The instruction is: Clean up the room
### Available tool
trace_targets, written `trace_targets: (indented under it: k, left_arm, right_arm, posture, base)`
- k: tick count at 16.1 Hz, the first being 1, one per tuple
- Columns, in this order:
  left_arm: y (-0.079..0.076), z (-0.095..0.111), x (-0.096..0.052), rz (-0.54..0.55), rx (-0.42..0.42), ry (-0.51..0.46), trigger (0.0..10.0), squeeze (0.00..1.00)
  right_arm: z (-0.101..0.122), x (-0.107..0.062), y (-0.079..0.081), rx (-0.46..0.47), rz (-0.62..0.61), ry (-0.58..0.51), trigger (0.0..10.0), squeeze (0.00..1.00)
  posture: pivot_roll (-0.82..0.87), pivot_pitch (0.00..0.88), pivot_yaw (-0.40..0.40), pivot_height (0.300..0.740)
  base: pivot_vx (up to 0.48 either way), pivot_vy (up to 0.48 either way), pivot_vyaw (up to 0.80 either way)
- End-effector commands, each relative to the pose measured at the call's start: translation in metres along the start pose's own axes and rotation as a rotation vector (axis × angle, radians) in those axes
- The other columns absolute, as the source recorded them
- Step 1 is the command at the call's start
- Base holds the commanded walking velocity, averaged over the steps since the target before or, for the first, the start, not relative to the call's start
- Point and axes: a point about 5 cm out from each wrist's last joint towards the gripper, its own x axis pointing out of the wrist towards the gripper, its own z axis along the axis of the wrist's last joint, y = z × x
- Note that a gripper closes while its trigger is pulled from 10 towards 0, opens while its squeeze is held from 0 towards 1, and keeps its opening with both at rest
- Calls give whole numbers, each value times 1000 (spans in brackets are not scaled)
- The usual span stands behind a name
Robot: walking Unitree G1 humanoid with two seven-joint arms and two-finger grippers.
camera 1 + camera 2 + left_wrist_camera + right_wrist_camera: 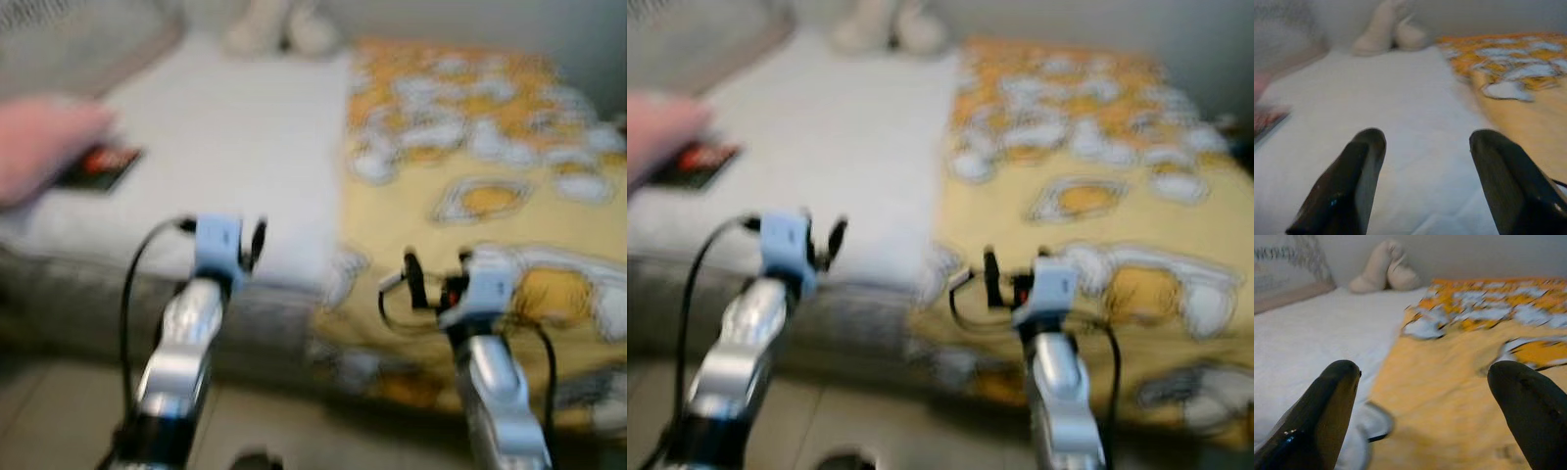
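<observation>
While blurred, yellow blanket [1449, 396] beneath spread right end effector [1425, 396], white bed [225, 147] alongside

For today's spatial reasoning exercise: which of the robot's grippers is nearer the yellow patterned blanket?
Right. The right gripper hovers directly over the yellow patterned blanket; the left gripper hangs over the white sheet beside it.

Blurred head pair high over the bed [245, 147]; wrist cameras low, seemingly facing its far wall.
</observation>
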Motion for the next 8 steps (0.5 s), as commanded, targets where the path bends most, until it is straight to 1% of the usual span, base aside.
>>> trace_targets:
  k: [1,2,4,5,6,7,8]
  left_arm:
    - [16,-14,-2,104,-90,78,10000,0]
    - [21,-22,-5,147,-119,111,10000,0]
    - [27,-32,-12,172,-93,132,10000,0]
    - [28,-42,-21,171,-78,155,10000,0]
    - [27,-47,-25,156,-59,166,10000,0]
    - [26,-49,-27,148,-32,169,10000,0]
    - [25,-48,-24,142,-11,161,10000,0]
  right_arm:
    - [5,3,2,25,-3,-30,10000,0]
    - [6,4,1,30,-12,-36,10000,0]
    - [5,2,-3,39,-26,-32,10000,0]
    - [3,0,-7,39,-38,-20,10000,0]
    - [2,0,-10,37,-44,-10,10000,0]
    - [1,1,-11,34,-47,-5,10000,0]
    - [1,4,-13,32,-49,-2,10000,0]
  posture:
    - [-18,0,4,710]
    - [-16,0,4,710]
    - [-15,0,2,710]
    - [-15,0,2,710]
    - [-12,0,-1,710]
    - [-12,0,-6,710]
    - [-9,0,-12,710]
  base:
    - [0,480,0]
    - [0,480,0]
    - [0,480,0]
    - [0,0,0]
    - [0,0,0]
    - [0,0,800]
    - [0,0,788]
